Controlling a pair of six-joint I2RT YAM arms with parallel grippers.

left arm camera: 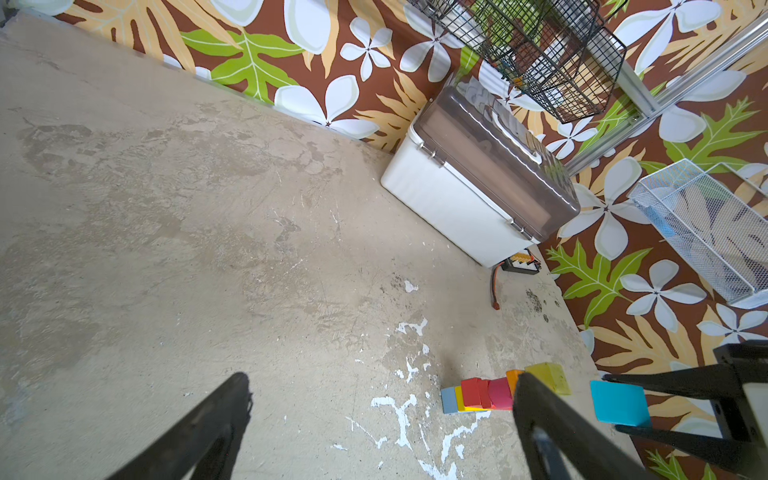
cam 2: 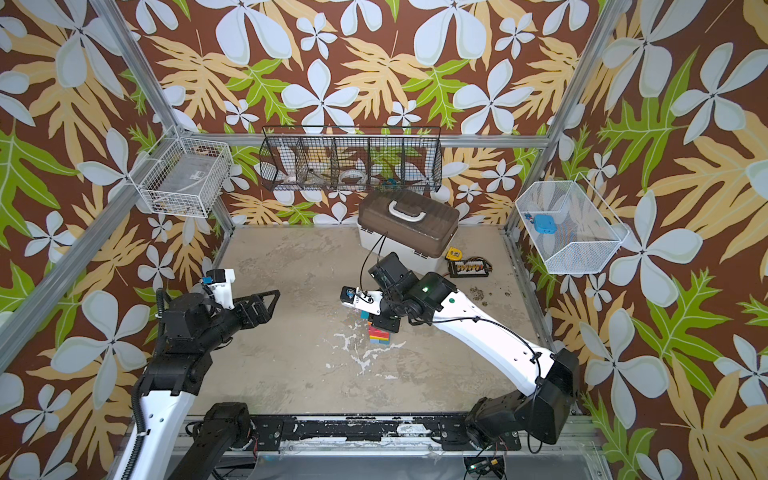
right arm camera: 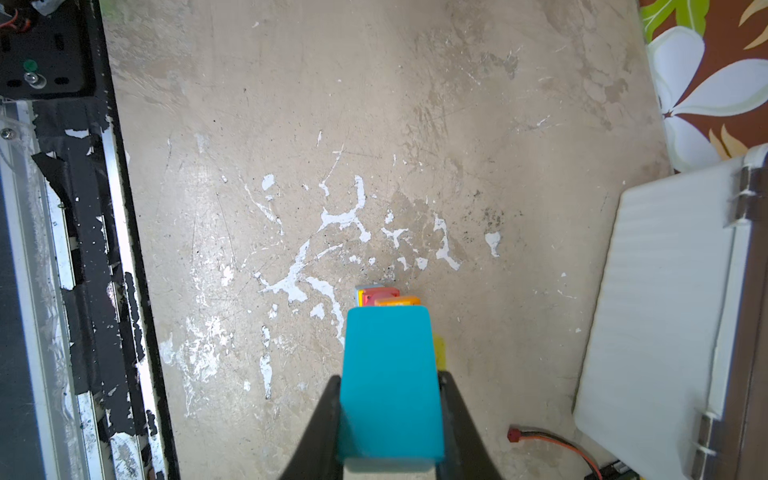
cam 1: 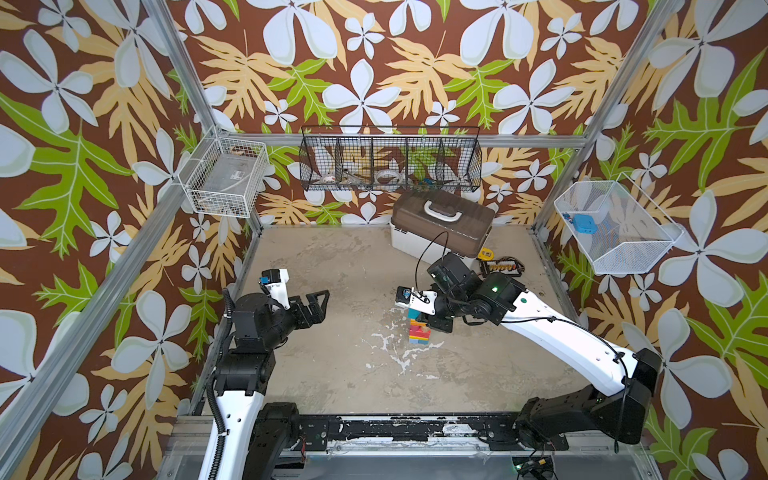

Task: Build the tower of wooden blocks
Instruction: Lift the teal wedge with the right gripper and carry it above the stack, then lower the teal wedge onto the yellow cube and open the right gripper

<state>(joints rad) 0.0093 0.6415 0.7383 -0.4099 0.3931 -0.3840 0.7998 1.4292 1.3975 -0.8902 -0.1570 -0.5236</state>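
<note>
The worn beige tabletop (cam 1: 332, 374) is carrying the tower (cam 1: 419, 332) near its centre, a narrow column of coloured blocks. The right claw (right arm camera: 390, 386) is clamping the teal block (left arm camera: 619, 403) by its side faces, leaving the underside free for seating; the block is hanging just above the column, not touching it. The left claw (cam 1: 318, 305) is standing wide apart and empty, well clear, probably to avoid bumping the stack.
</note>
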